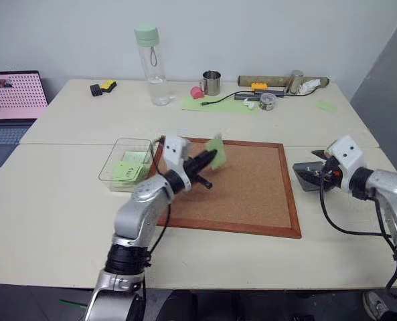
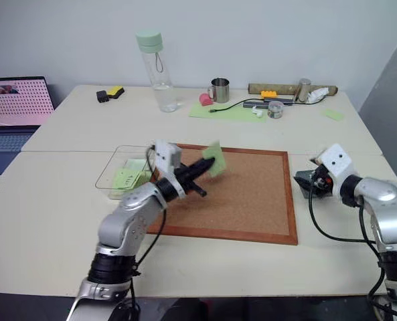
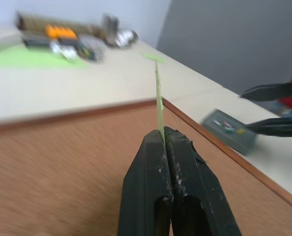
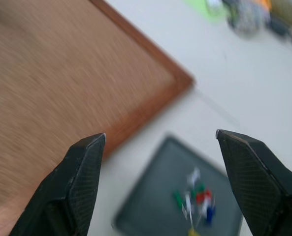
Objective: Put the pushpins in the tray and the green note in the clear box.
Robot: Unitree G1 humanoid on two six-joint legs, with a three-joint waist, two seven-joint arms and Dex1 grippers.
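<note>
The left gripper [image 3: 164,140] pinched the green note [image 1: 215,151] above the corkboard [image 1: 252,190]; the right gripper [image 4: 160,142] gaped over pushpins [image 4: 197,199] in the tray [image 4: 150,196].

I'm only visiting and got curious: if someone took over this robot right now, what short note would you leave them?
Left gripper: shut on the green note, held above the corkboard.
Right gripper: open, hanging over the tray.
Pushpins: a cluster lies in the tray beside the corkboard; that part looks done.
Clear box: at the corkboard's other side, with green notes inside.
Left: carry the held note to the clear box and release it.
</note>
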